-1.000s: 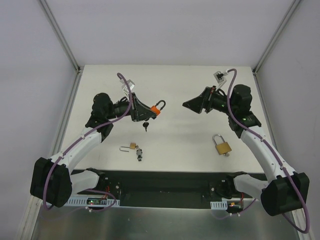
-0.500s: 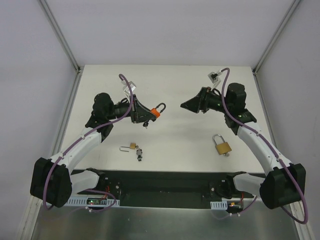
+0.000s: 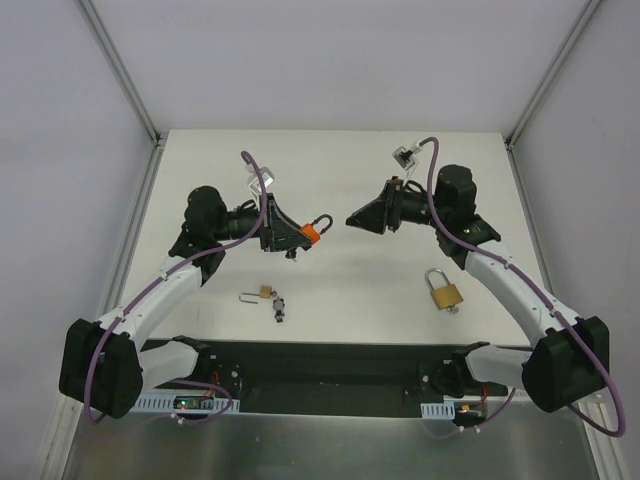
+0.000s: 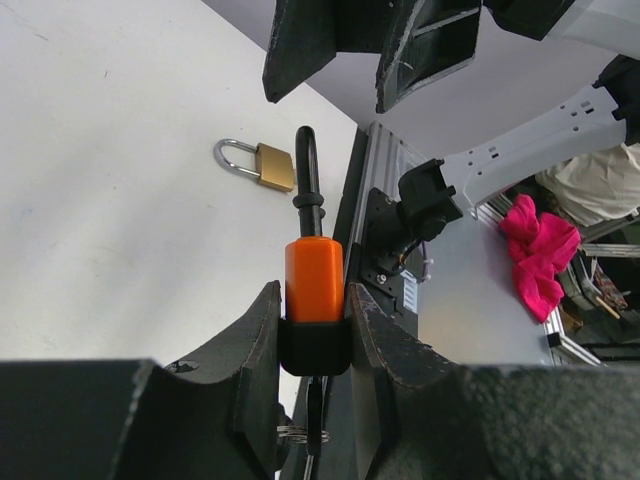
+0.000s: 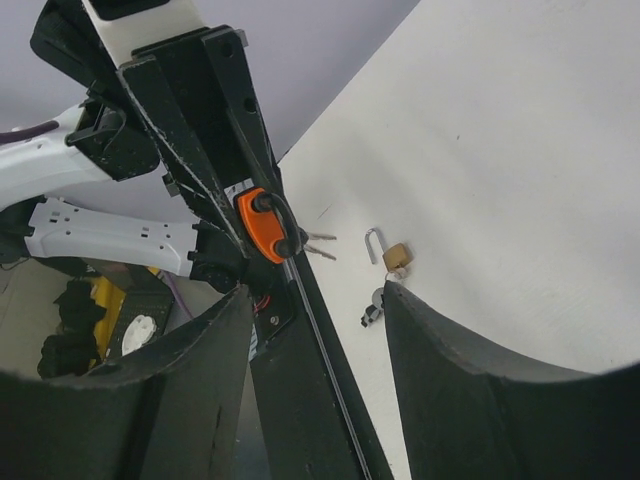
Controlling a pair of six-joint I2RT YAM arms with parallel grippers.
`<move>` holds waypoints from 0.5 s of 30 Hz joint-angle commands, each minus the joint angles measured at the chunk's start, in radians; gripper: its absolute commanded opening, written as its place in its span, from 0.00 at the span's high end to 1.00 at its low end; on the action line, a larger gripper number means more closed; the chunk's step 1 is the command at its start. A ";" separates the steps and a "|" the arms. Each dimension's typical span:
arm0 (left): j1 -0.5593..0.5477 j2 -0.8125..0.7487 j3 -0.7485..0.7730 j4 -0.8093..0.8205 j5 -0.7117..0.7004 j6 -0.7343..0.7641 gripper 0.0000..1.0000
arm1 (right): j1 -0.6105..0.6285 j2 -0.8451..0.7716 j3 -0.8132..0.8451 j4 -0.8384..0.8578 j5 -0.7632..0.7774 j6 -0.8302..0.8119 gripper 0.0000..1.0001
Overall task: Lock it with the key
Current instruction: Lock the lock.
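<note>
The left gripper [image 3: 291, 238] is clamped on the body of the orange padlock [image 3: 311, 231]. It holds the lock clear above the table [image 3: 370, 165], with the black shackle [image 4: 305, 165] pointing toward the right arm. The key [image 4: 316, 436] hangs on its ring beneath the lock body. Whether it sits in the keyway cannot be told, nor whether the shackle is latched. The right gripper [image 3: 351, 219] stands just beside the shackle end, jaws apart and holding nothing.

Handling, by judgement: the lock is a small rigid item, light for these arms. Its smooth, plastic-looking sleeve could slip or rotate if twisted hard. The left grip across the flat sides looks sound. The key is thin, dangling and free to swing; for turning it should be taken by its bow, square to the jaws.

Clearance: the two grippers are near each other in mid-air, so room between them is tight. Bare table shows beneath them. A small brass padlock [image 3: 265, 292] and a larger brass padlock [image 3: 446, 292] lie nearer the bases, well apart from the work. The table edges are well away.
</note>
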 commanded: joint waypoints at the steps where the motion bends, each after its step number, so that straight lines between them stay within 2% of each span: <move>1: -0.013 -0.031 0.050 0.046 0.056 0.009 1.00 | 0.037 0.026 0.068 0.079 -0.047 -0.022 0.44; 6: -0.036 -0.028 0.064 0.046 0.051 0.006 1.00 | 0.075 0.052 0.085 0.148 -0.054 0.017 0.48; 15: -0.047 -0.034 0.072 0.047 0.053 0.005 1.00 | 0.105 0.086 0.103 0.179 -0.061 0.035 0.64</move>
